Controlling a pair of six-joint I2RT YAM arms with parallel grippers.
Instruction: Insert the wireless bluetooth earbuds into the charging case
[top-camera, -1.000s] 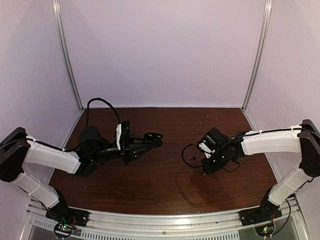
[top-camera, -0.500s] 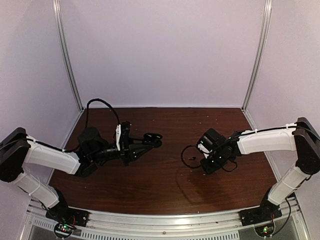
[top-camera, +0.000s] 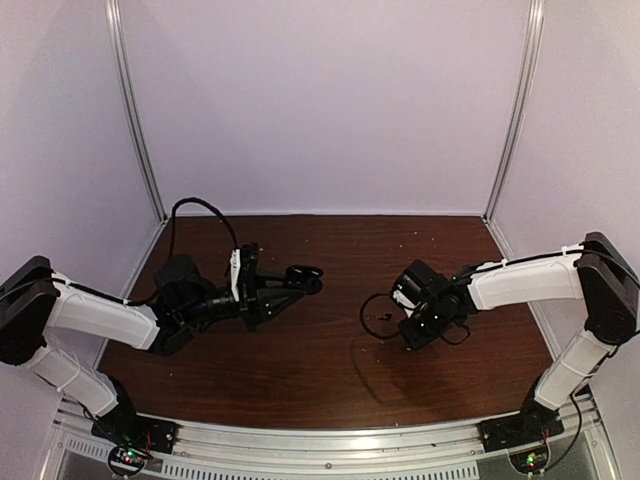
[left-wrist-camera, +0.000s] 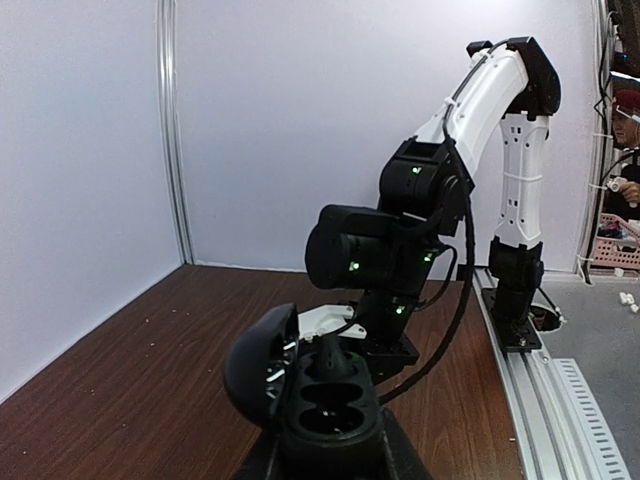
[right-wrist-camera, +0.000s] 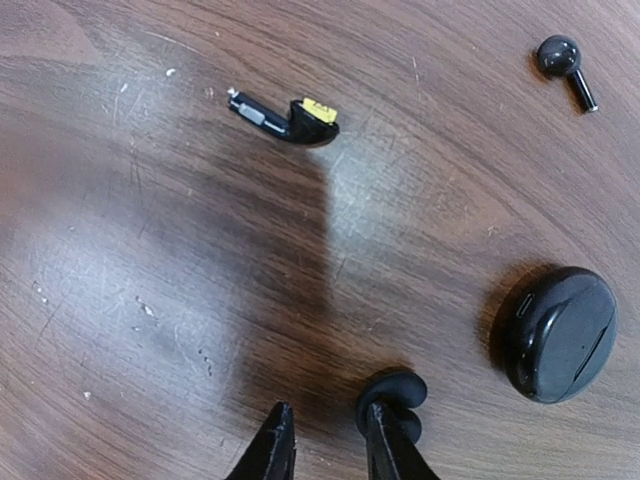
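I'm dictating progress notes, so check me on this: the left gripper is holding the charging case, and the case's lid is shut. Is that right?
Not quite. The left gripper is holding the charging case, but its lid is open, swung back to one side, not shut. The left wrist view shows it.

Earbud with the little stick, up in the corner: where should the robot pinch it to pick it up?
Probably by the round head, coming straight down from above. The earbud lies flat on the table, with its thin stem pointing toward the lower right. Pinching across the head catches the widest part and leaves the stem free for inserting.
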